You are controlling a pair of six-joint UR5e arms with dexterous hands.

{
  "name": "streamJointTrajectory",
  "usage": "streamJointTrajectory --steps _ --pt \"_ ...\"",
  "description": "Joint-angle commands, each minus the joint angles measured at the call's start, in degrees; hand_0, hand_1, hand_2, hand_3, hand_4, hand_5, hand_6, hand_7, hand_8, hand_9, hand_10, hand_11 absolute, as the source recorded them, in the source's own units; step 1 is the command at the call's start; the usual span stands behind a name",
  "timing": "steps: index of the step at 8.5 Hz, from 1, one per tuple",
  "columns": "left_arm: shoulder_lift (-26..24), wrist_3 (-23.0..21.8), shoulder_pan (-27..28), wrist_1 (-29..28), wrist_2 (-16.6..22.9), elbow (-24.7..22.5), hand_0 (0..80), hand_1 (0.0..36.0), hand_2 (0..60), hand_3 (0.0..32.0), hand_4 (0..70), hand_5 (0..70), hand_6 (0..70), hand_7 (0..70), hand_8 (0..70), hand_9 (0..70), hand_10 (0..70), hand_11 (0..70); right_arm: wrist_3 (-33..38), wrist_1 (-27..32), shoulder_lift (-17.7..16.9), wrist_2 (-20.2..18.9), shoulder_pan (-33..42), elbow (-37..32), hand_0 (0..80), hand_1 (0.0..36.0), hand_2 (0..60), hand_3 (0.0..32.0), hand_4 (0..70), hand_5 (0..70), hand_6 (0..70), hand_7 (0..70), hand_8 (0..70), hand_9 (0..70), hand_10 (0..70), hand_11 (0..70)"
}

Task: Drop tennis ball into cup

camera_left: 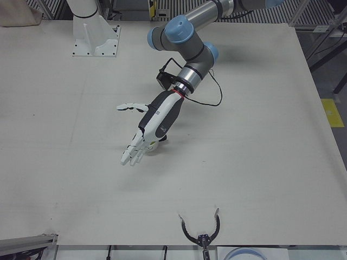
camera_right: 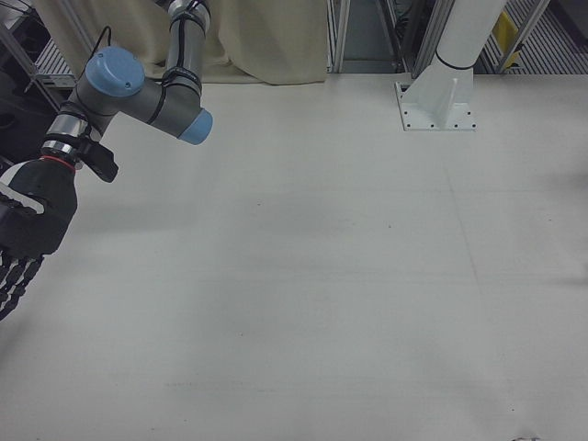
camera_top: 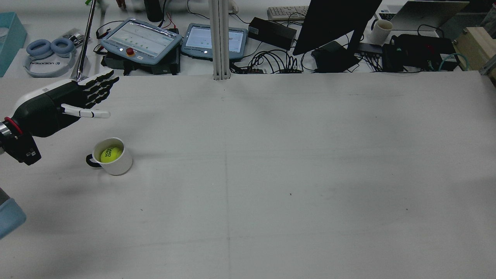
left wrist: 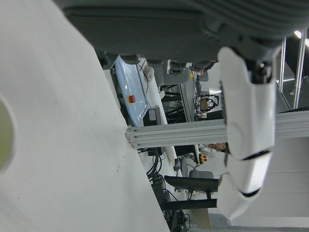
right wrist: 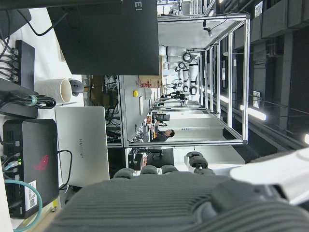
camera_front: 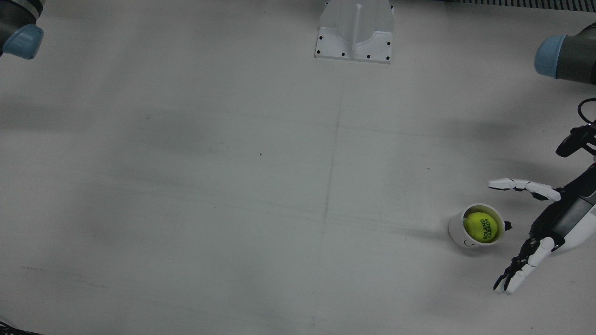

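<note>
Fingers spread and holding nothing, the left hand (camera_top: 58, 106) hovers above the tabletop (camera_top: 271, 174), just beside the cup (camera_top: 112, 157) and a little beyond it as the rear view shows it. The tennis ball (camera_top: 110, 154) sits inside the cup, its yellow top showing below the rim, and the cup stands upright with its dark handle toward the hand's side. Judging from this, the drop is done and what remains is a clean retreat. To do that well, the hand should lift up and away from the cup rather than sweep sideways, since the outstretched fingers (camera_front: 512, 274) and the separate finger (camera_front: 521, 185) flank the cup in the front view and could clip its rim or handle and tip it. Keeping the fingers apart avoids catching anything. The right hand (camera_right: 23, 239) shows farther off, at the edge of the right-front view, fingers extended downward and empty, well apart from the cup.
</note>
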Motion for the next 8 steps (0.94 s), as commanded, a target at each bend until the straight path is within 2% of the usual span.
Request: streamJointTrajectory --steps 1,2,3,4,5,6,7,8 --pt "-0.74 -0.05 -9.05 3.00 0.99 -6.45 51.7 27.1 21.4 0.0 0.0 2.8 0.6 14.2 0.0 1.4 0.0 0.0 0.00 -0.01 0.00 0.00 0.00 0.09 0.0 0.0 0.0 0.0 0.0 0.0 0.0 0.0 0.0 0.0 0.0 0.0" --pt "-3.88 0.12 -14.24 4.05 1.60 -5.51 50.2 25.5 22.6 0.0 0.0 2.6 1.0 15.7 0.0 1.7 0.0 0.0 0.00 -0.01 0.00 0.00 0.00 0.09 0.0 0.0 0.0 0.0 0.0 0.0 0.0 0.0 0.0 0.0 0.0 0.0" --pt "-5.13 0.21 -17.51 3.46 1.78 -1.59 49.5 23.6 23.2 0.0 0.0 4.4 9.5 13.8 1.4 1.3 0.0 0.0 -0.09 -0.01 0.00 0.00 0.09 0.26 0.0 0.0 0.0 0.0 0.0 0.0 0.0 0.0 0.0 0.0 0.0 0.0" --pt "-5.23 0.21 -19.98 -0.73 1.78 4.37 48.4 24.2 25.7 0.0 0.0 2.0 0.9 14.5 0.0 1.5 0.0 0.0 0.00 -0.01 0.00 0.00 0.00 0.09 0.0 0.0 0.0 0.0 0.0 0.0 0.0 0.0 0.0 0.0 0.0 0.0" --pt "-5.84 0.21 -21.74 -2.86 1.78 9.74 52.6 29.3 24.5 0.0 0.0 2.6 0.0 15.7 0.0 1.7 0.0 0.0 0.00 -0.01 0.00 0.00 0.00 0.09 0.0 0.0 0.0 0.0 0.0 0.0 0.0 0.0 0.0 0.0 0.0 0.0" --pt "-7.32 0.21 -22.11 -7.66 1.78 17.80 58.6 33.7 21.6 0.0 0.0 4.5 0.3 14.8 0.0 1.5 0.0 0.0 0.00 -0.01 0.00 0.00 0.00 0.17 0.0 0.0 0.0 0.0 0.0 0.0 0.0 0.0 0.0 0.0 0.0 0.0" --pt "-7.77 -0.05 -23.07 -11.02 1.78 23.88 69.2 36.0 17.6 0.0 0.0 5.8 0.0 14.0 0.0 1.4 0.0 0.0 0.00 -0.01 0.00 0.00 0.09 0.09 0.0 0.0 0.0 0.0 0.0 0.0 0.0 0.0 0.0 0.0 0.0 0.0" --pt "-7.52 -0.23 -25.52 -11.92 1.78 25.25 78.4 36.0 14.2 0.0 0.0 7.2 0.7 13.2 0.0 1.2 0.0 0.0 0.00 -0.01 0.00 0.00 0.09 0.09 0.0 0.0 0.0 0.0 0.0 0.0 0.0 0.0 0.0 0.0 0.0 0.0"
